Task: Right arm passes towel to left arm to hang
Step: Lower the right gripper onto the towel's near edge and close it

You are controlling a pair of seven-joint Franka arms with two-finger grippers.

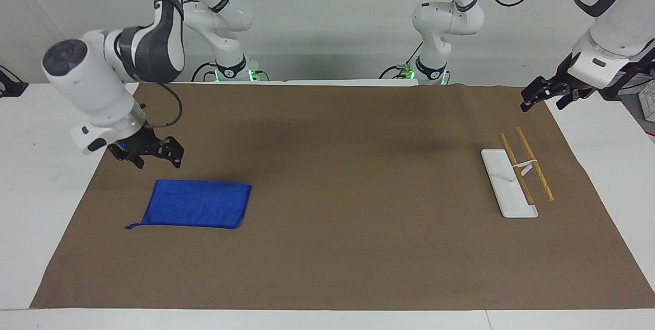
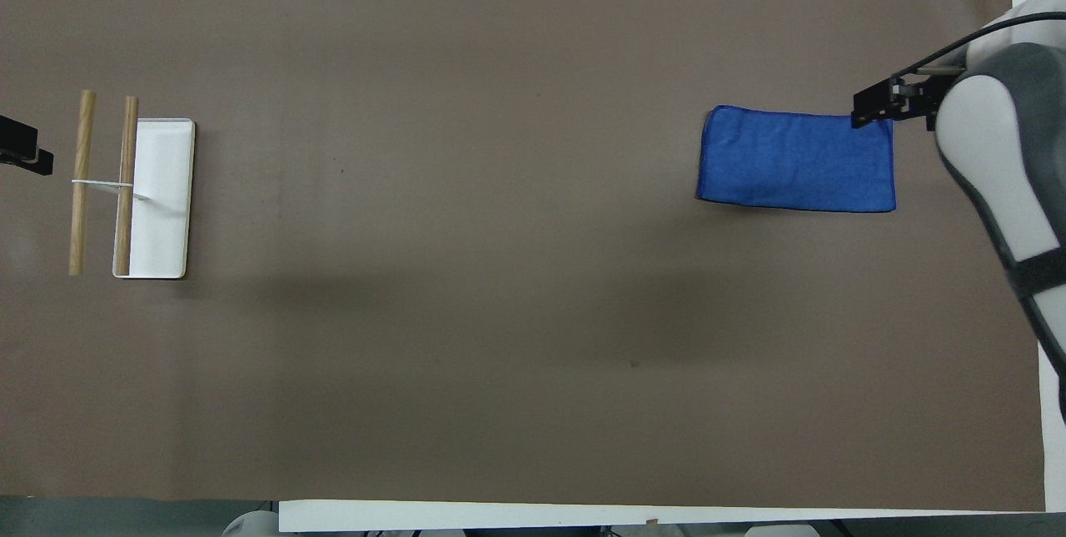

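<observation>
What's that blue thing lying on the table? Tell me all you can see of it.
It is a small towel, bright blue, rectangular, with a woven, fluffy look and a darker stitched edge. A thin loop tail sticks out from one corner. It lies flat and smooth on the brown cloth, toward the right arm's end of the table. Nothing grips it: the right gripper hangs open above its edge farther from the robots, not touching.

Robotics lab, two white arms (image 1: 107, 79), brown-clothed table (image 1: 332, 248), bare walls
</observation>
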